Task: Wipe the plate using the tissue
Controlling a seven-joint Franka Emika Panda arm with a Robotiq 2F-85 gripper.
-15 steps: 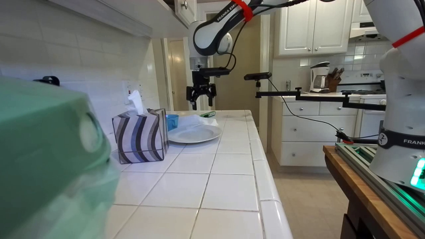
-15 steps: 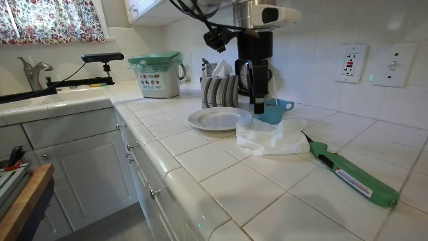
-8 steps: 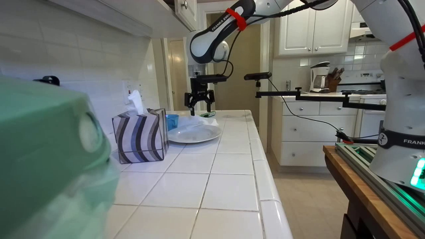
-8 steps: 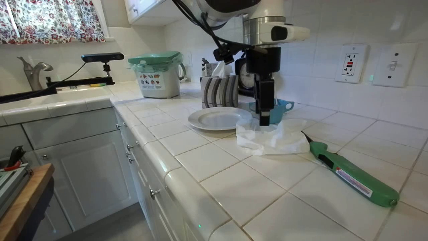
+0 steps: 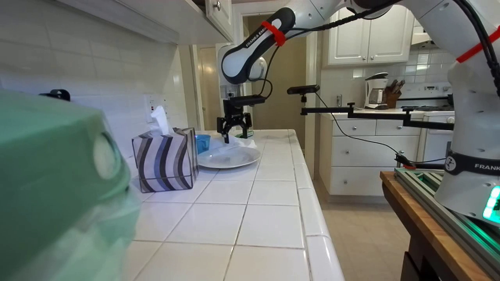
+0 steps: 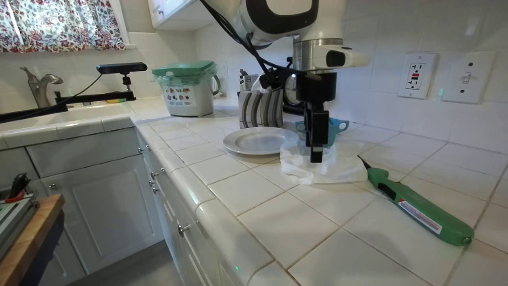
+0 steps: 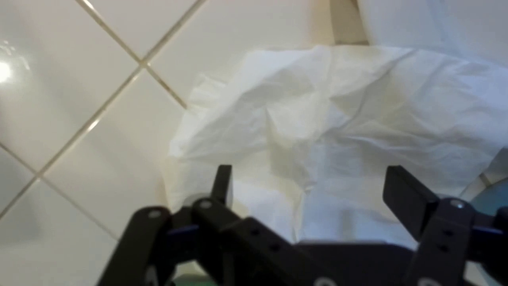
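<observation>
Lowered since the earlier frame with black two-fingered gripper (image 7: 310, 177) spread wide over crumpled white paper tissue (image 7: 329, 131); apparently yet to grasp, let alone wipe round white plate (image 6: 260, 141).

the tool (image 5: 235, 138) has come down and is now nearer the crumpled tissue (image 6: 343, 169).

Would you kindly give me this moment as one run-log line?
gripper: open, over tissue | tissue: crumpled, on counter, ungrasped | plate: beside tissue | gripper-tissue contact: cannot tell
</observation>
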